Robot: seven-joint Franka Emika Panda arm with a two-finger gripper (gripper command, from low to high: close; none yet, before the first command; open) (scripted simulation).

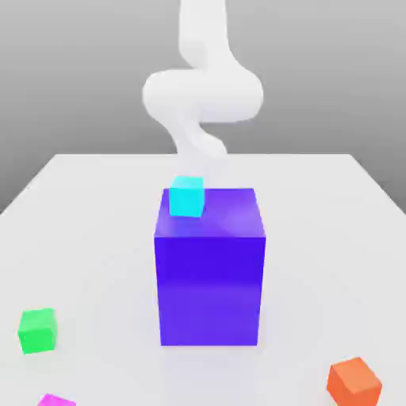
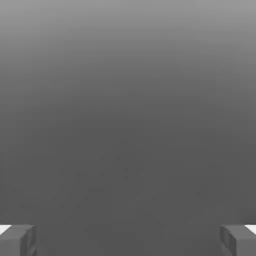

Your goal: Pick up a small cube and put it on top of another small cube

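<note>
— White table [image 1: 95, 214] under a plain grey backdrop, that's the whole room. Where's the cube?

— One small cyan cube [image 1: 187, 197] sits on top of a tall, glossy blue-violet block [image 1: 209, 270], near the back corner of its top face on the exterior view's left. It rests flat, nothing touching it.

— Any other small ones?

— A small green cube [image 1: 37, 331] lies on the table well off to the exterior view's left of the block. A small orange cube [image 1: 354, 381] lies near the front on the right. A small magenta cube [image 1: 55, 400] pokes in at the front edge, just beside the green one.

— And the arm?

— Smooth white arm [image 1: 202, 95], curled up behind the block, well above the table.

— The pincer [image 2: 128, 240]?

— From the hand view, its two grey fingertips [image 2: 17, 240] stand spread as wide as they go, with only blank grey between them. It grips nothing.
</note>
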